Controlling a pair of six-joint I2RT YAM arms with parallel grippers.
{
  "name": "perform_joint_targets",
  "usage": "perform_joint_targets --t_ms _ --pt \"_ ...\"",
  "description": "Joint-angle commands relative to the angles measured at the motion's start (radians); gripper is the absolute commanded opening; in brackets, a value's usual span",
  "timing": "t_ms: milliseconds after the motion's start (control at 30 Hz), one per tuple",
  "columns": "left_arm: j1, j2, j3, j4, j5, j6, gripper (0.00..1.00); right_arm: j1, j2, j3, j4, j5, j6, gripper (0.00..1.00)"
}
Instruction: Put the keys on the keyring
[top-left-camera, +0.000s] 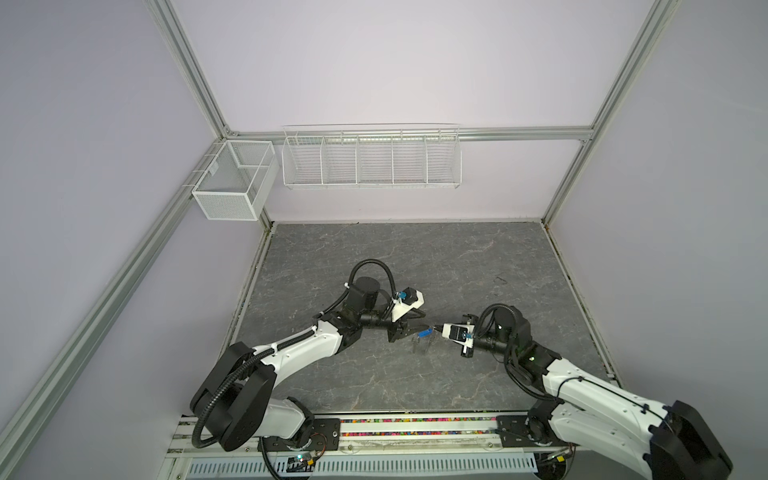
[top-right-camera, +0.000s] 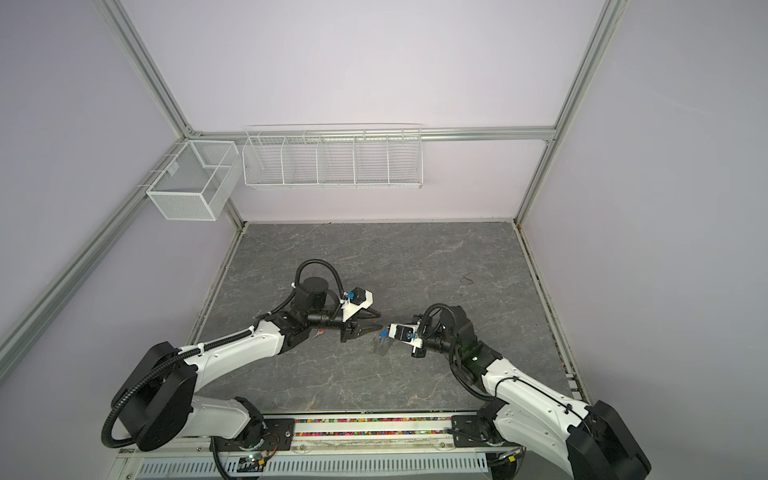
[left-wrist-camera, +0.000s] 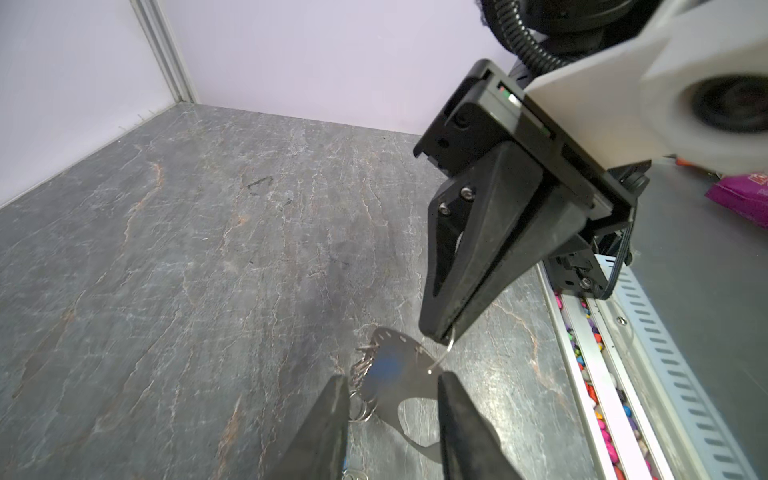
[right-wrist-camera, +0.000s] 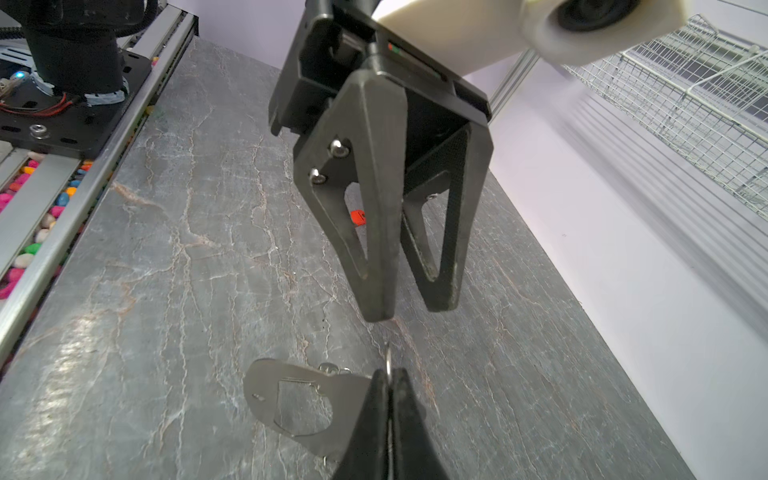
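Right gripper (top-left-camera: 435, 329), lower centre, clamps small silver ring (right-wrist-camera: 388, 357) on flat grey metal keyring (right-wrist-camera: 266, 386); left gripper (left-wrist-camera: 390, 386) gapes; hold ring steady.

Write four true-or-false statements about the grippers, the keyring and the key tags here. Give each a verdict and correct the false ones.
1. The right gripper is shut on a small silver ring of the keyring. True.
2. The left gripper clamps the keyring. False: its jaws stand apart and grip nothing.
3. The orange-red tag sits in the wire rack. False: it lies on the table, near the left arm.
4. A blue tag shows between the two grippers in a top view. True.
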Motion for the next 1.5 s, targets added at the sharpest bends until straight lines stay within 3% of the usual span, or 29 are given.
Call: perform_joint_targets --t_ms 0,133,467,633,767,1467 --pt "-0.009 0.013 0.041 -0.047 0.048 0.070 0.34 -0.005 0.005 0.025 -0.003 -0.024 0.011 0.07" --pt "-0.018 0.019 0.051 -0.078 0.048 0.108 0.33 -0.005 0.012 0.032 -0.011 -0.030 0.011 0.07" --pt "-0.044 0.051 0.087 -0.142 0.032 0.169 0.16 -0.006 0.020 0.036 -0.004 -0.035 0.017 0.07" --pt "-0.052 0.059 0.099 -0.164 0.016 0.194 0.13 -0.005 0.020 0.037 -0.008 -0.039 0.019 0.07" --pt "-0.058 0.056 0.104 -0.156 0.002 0.194 0.00 -0.006 0.023 0.040 -0.013 -0.043 0.019 0.07" --pt "-0.062 0.016 0.098 -0.250 -0.096 0.212 0.00 -0.055 -0.064 0.037 -0.024 -0.015 0.072 0.07"
